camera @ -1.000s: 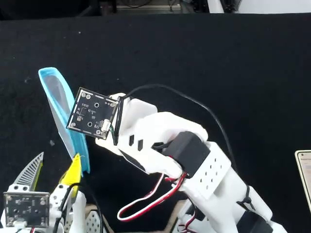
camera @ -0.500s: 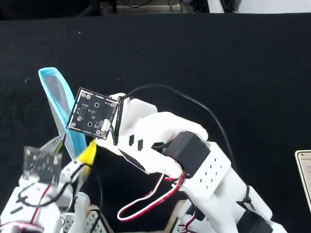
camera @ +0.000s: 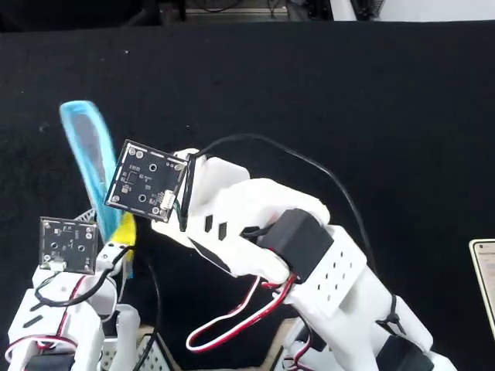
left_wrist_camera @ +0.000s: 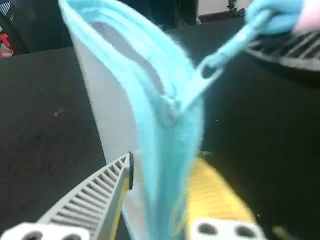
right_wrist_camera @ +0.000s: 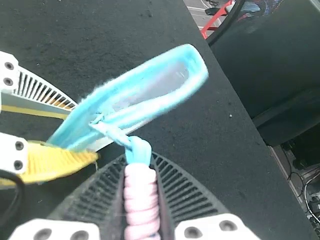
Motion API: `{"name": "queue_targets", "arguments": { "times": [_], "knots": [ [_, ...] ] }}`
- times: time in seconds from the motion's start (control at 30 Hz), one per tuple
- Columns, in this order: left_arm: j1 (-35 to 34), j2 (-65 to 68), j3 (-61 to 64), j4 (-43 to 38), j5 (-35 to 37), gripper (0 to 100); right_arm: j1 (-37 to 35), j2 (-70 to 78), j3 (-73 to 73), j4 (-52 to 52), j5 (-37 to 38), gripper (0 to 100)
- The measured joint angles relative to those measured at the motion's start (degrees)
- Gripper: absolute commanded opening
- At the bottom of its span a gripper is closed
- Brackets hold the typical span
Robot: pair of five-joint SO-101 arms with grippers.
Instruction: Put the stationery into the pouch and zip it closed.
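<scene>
Hanging by its zipper pull from the right gripper over the left side of the black table (camera: 348, 93), the pale blue pouch (camera: 87, 143) is the centre of the action, and both arms are on it at its near end.

The left gripper (left_wrist_camera: 165, 167) straddles that end of the pouch (left_wrist_camera: 145, 115). The grey ribbed finger (left_wrist_camera: 95, 195) presses one wall, the yellow finger (left_wrist_camera: 215, 200) sits against the other, and they are closing on the fabric between them. From the high view the left gripper (camera: 107, 222) comes up from the table's near left corner, with its yellow finger beside the pouch's lower end.

Over to the right gripper (right_wrist_camera: 137, 157): its two black ribbed fingers (right_wrist_camera: 185, 195) are pressed together on the blue zipper pull (right_wrist_camera: 134, 145), with a pink ribbed band (right_wrist_camera: 140, 210) lying along the gap between them. The pull stretches taut from the slider (left_wrist_camera: 170, 105), which sits close to the end between the left gripper's fingers. In the right wrist view the pouch (right_wrist_camera: 145, 90) shows a gaping mouth from the slider out to its far rounded end, with pale lining visible inside.

The right arm (camera: 309, 255) leans in from the near right, its wrist just beside the pouch. A pale flat item (camera: 486, 270) lies at the table's right edge, well apart.
</scene>
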Motion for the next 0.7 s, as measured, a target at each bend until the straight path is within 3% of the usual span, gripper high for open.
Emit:
{"name": "queue_targets", "arguments": {
  "times": [0.27,0.47,0.7],
  "knots": [
    [10.11,0.09,0.09,-0.09,-4.57,3,4.84,-0.44,0.09,2.02,-0.44,1.1],
    [12.13,0.18,0.18,-0.09,-9.49,3,9.67,-7.91,9.67,5.19,-7.03,1.1],
    [12.48,0.09,5.63,-5.89,-11.6,3,14.86,-25.41,33.41,-9.67,-14.15,1.1]
  ]
}}
